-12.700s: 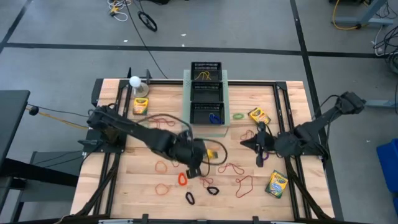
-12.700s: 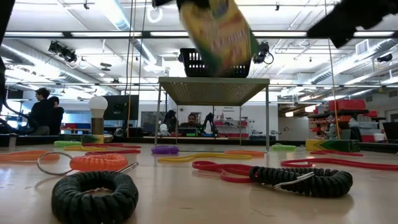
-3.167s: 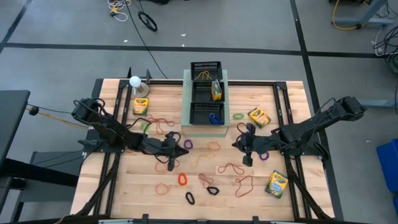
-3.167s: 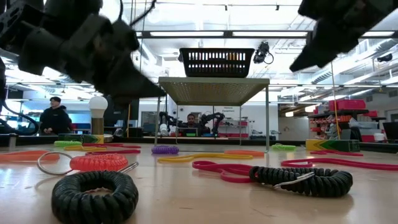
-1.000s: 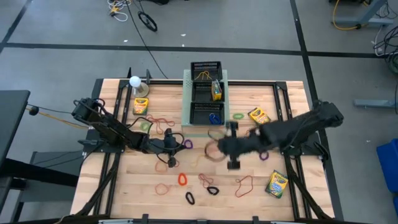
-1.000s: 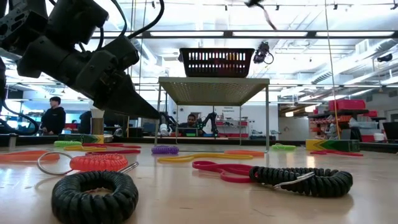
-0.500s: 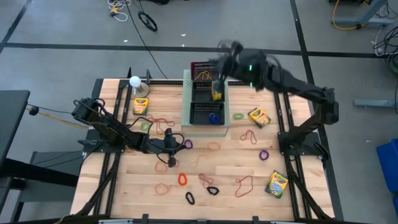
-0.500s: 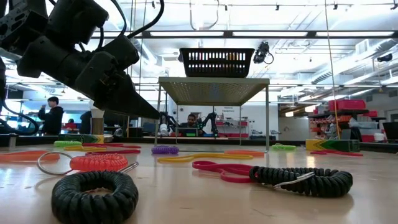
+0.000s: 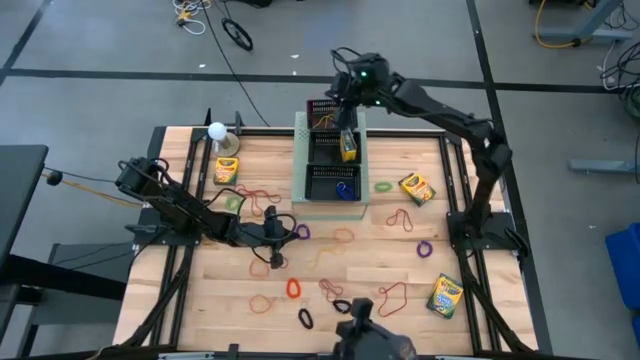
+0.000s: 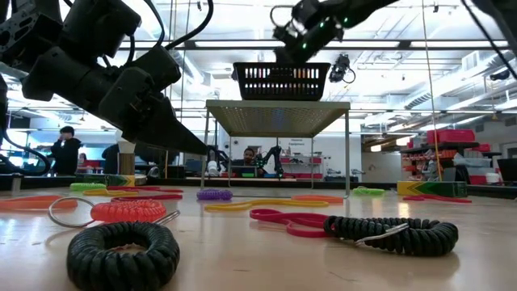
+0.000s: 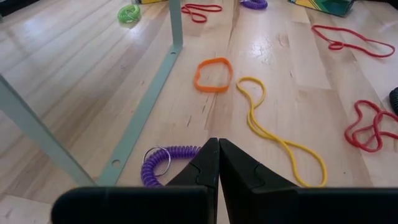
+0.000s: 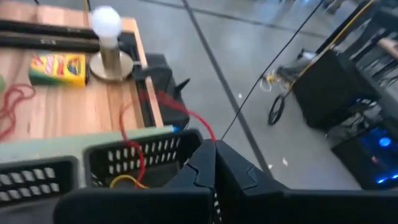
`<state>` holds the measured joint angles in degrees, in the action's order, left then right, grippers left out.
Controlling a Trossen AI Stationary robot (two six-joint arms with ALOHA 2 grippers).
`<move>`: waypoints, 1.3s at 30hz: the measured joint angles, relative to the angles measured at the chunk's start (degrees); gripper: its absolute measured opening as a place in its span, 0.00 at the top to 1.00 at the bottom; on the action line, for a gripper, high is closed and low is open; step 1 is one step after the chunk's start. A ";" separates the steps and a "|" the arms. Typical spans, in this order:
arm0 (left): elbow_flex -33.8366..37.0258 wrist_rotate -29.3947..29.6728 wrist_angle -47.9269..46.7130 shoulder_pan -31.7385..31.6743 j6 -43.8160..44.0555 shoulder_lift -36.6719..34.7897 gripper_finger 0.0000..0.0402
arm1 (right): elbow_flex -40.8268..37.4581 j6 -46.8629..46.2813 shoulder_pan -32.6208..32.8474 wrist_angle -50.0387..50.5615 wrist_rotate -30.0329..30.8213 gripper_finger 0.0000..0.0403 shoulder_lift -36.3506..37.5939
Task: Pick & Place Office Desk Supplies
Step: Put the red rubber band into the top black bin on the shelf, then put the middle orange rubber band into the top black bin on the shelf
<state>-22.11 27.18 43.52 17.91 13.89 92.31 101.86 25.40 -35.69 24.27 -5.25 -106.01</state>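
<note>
The right gripper (image 9: 345, 100) hung over the far black mesh tray (image 9: 331, 113), the rearmost of three trays set in a row on the large pale-green perforated stand (image 9: 299, 140). Its fingers were closed on a thin red rubber-band loop (image 12: 163, 106), which trailed from the fingertips down across the tray's rim, above a thin yellow loop (image 12: 127, 180) lying inside. The tray therefore lay directly beneath that gripper, its long axis running crosswise to the line of trays, so the coming release appeared to turn only on the loop hanging within the rim, not over its outer wall.

The left gripper (image 9: 278, 247) waited low over the wooden bench (image 9: 470, 320), pressed shut and holding nothing. Just beside its fingertips lay a purple coiled band with a metal ring (image 11: 163, 165), and ahead of it a long yellow rubber-band loop (image 11: 275, 133), stretched lengthwise away from the gripper, and a small orange loop (image 11: 212, 74). The left arm was plainly the nearer to these.

A yellow-and-green crayon box (image 9: 347, 146) stood in the middle tray, nearer the bench's centre than the right gripper.
</note>
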 joint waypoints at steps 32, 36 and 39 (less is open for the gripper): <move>-0.04 -4.65 0.35 -1.84 4.99 0.00 0.97 | 0.00 -5.29 1.24 14.51 11.62 0.73 12.74; -0.07 -4.78 0.50 -0.63 3.95 -0.48 0.98 | -4.55 -7.01 2.54 15.18 7.29 0.88 19.19; 0.02 -4.57 -0.19 0.25 3.12 -1.73 0.99 | -13.56 -8.80 4.52 11.34 5.23 0.98 24.55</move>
<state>-22.09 22.60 43.33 18.16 17.01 90.58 88.30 16.60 -31.17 35.61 -0.02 -81.46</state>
